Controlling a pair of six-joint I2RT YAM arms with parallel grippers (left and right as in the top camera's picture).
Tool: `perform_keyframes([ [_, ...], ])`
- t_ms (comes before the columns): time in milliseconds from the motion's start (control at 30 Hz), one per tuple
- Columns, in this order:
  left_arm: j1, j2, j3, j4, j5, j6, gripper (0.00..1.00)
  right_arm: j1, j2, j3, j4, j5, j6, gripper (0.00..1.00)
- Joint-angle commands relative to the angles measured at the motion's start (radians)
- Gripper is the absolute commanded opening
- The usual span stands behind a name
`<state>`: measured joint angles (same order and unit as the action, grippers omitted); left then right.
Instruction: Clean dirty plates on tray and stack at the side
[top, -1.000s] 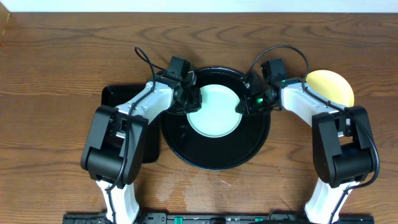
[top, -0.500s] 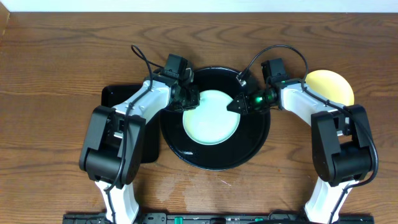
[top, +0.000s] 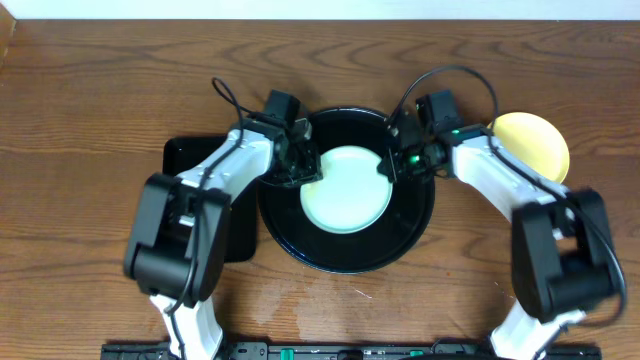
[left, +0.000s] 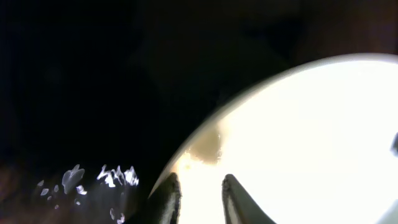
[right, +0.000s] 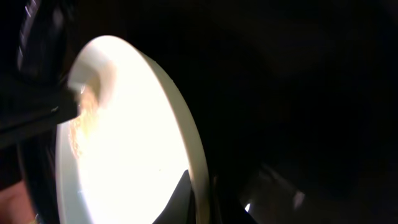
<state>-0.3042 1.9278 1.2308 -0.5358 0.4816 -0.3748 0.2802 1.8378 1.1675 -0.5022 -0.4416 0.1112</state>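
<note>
Mint plate (top: 346, 192), left fingers (top: 304, 171) slightly parted on rim, right fingers (top: 389, 166) opposite

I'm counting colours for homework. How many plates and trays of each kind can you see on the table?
Mint-blue plate: 1
Yellow plate: 1
Round black tray: 1
Rectangular black tray: 1
Total: 4
</note>
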Motion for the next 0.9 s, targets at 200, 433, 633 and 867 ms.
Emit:
perform_keyframes([
  [200,0.07,-0.313,0.002,-0.08,-0.043,0.094,0.36,0.016,-0.2,0.008,0.004,0.23,-0.031,0.01],
  [433,0.069,-0.306,-0.026,-0.123,-0.1,0.094,0.37,0.057,-0.267,0.008,0.008,0.44,-0.065,0.01],
  [633,0.07,-0.306,-0.032,-0.138,-0.168,0.099,0.38,0.185,-0.309,0.008,0.008,0.741,-0.134,0.01],
  [867,0.07,-0.306,-0.032,-0.145,-0.188,0.102,0.42,0.375,-0.315,0.008,0.023,1.118,-0.191,0.01],
])
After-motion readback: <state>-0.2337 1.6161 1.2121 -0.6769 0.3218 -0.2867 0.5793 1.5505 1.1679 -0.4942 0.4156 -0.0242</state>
